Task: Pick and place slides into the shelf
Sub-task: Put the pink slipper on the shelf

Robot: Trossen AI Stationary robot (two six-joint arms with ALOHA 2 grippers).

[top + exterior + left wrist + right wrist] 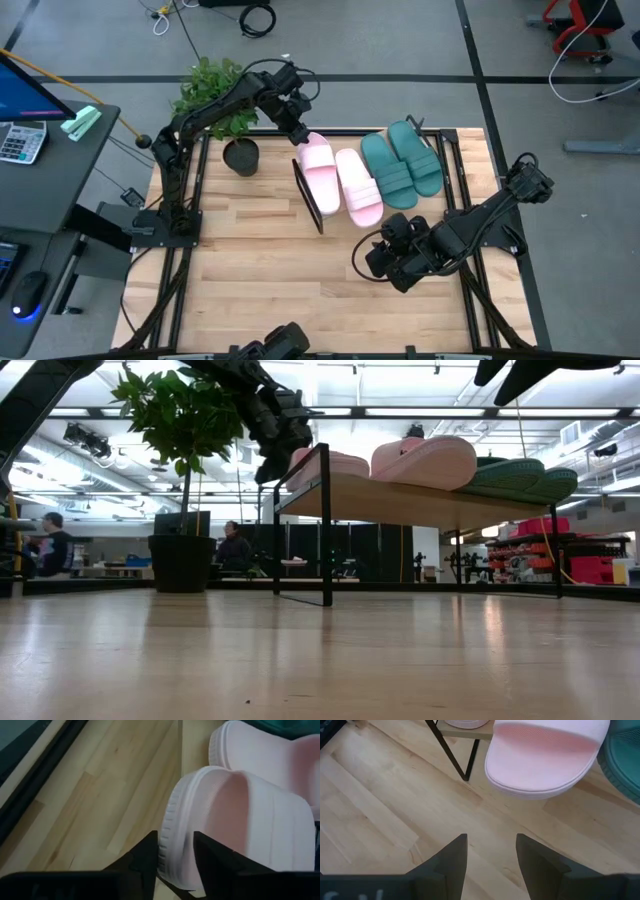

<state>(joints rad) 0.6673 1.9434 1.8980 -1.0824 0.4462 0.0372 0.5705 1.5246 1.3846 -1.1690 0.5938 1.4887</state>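
The left arm reaches from its base at nine o'clock up toward twelve, its hand (303,137) partly open around the edge of a pale pink slide (240,815). The right arm folds in from three o'clock toward five, its hand (491,851) spread, holding nothing.

txt: none legible | labels: none | nums: none | signs: none
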